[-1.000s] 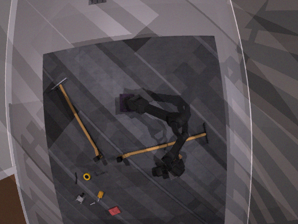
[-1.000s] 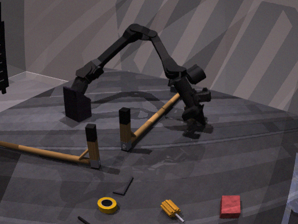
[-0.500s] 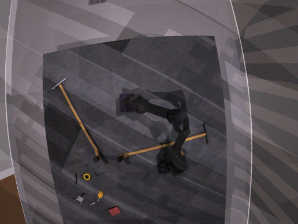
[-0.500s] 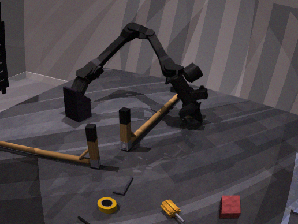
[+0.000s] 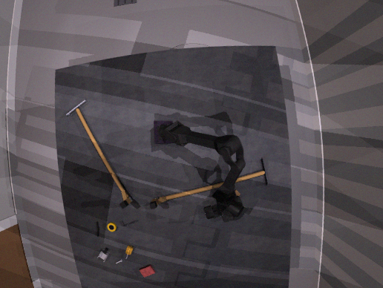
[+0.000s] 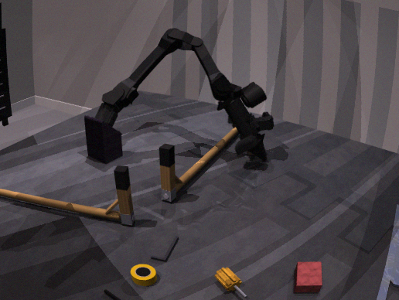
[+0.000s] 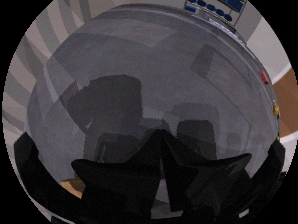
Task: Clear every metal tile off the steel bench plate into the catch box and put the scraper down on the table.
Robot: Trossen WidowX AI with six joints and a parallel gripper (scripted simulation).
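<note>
A long wooden tool [image 5: 94, 142] [image 6: 50, 202] lies at the left of the top view, with a pale metal crossbar and an upright black-topped grip. A second one [image 5: 185, 193] [image 6: 206, 158] lies under the arm; its crossbar is thin and black, its grip also upright. I cannot tell which is the long scraper. My gripper [image 6: 264, 158] [image 7: 160, 133] is shut and empty, pointing down low over the table beside the second tool's handle, apart from both upright grips. No steel plate, metal tiles or catch box can be made out.
The arm's dark base [image 6: 102, 141] stands behind the tools. Near the front lie a yellow tape ring [image 5: 107, 227] [image 6: 144, 281], a dark angled piece [image 6: 171, 247], an orange item [image 5: 129, 249] [image 6: 228, 279] and a red block [image 5: 147, 271] [image 6: 308, 276]. Striped shadows cross the table.
</note>
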